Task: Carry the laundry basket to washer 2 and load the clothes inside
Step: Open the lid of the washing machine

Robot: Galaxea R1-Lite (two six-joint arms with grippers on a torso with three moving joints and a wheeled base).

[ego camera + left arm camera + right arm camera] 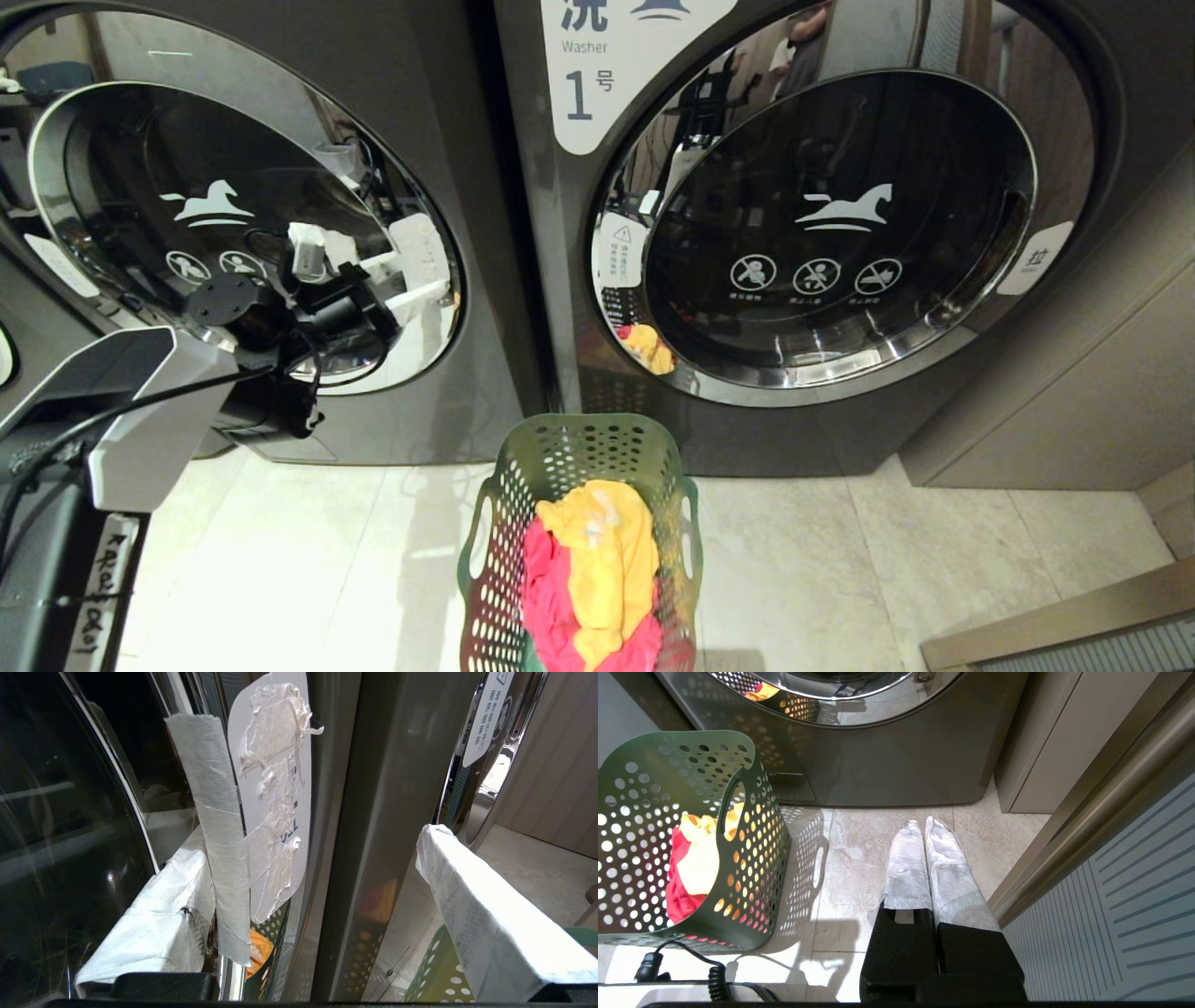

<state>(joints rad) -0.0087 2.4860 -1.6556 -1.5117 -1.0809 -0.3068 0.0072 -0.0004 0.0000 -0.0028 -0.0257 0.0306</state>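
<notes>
While the laundry basket (581,523) sits on the floor tiles (840,560) before washer 1 (812,233), clothes (593,569) heaped inside, the left gripper (373,271) reaches up, fingers spread wide, to the door rim of washer 2 (233,233). Right gripper (924,833) hangs low, pinched together, empty.

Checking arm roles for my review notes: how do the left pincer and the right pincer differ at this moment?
The left pincer is open; the right pincer is shut, fingers pressed together. The left pincer is raised at the door rim of the left-hand washer; the right pincer hangs low over the floor tiles, beside the laundry basket. Both have white-wrapped fingers and hold nothing.
</notes>
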